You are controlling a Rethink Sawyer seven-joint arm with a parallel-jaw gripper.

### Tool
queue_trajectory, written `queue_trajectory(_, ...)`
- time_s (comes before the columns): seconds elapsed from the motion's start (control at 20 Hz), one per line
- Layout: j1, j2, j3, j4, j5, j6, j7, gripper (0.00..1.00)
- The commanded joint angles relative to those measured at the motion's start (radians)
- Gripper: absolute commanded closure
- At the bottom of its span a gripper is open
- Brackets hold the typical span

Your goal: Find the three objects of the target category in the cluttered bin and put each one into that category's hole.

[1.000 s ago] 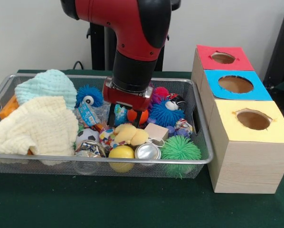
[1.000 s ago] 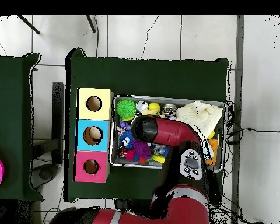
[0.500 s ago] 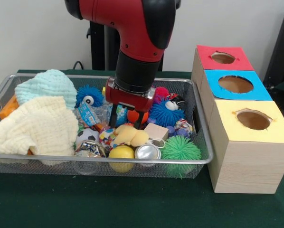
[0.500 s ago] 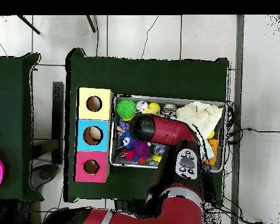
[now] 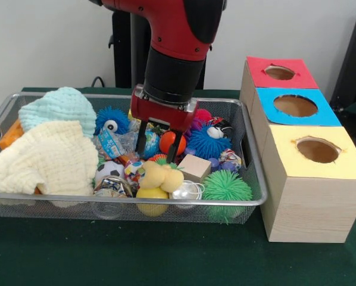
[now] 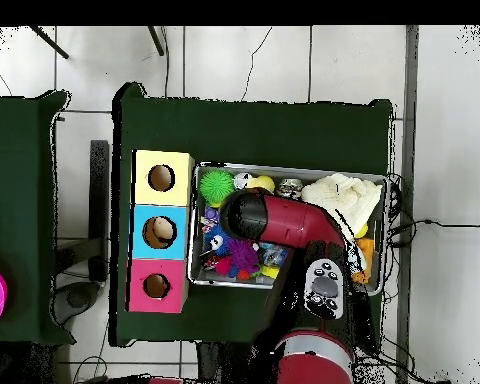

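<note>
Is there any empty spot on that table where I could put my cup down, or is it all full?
The green tablecloth is bare in front of the wire basket and the yellow-topped box. In the overhead view a bare strip also runs beyond the basket. Inside the basket it is crowded: toys and cloths cover it, and the pincer hangs among them.

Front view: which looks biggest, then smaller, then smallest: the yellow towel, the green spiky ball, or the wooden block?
1. yellow towel, by far the largest.
2. green spiky ball.
3. wooden block, though it sits a little farther back, so the gap to the ball is unsure.
</note>
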Motion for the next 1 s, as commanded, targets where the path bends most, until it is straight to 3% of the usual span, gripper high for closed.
queue_trajectory(0.05, -0.013, -0.007, 0.037, 0.01, 0.047, 0.075, 0.177, 0.0)
queue_trajectory(1.0, -0.018, 0.049, 0.043, -0.057, 0.062, 0.048, 0.165, 0.0)
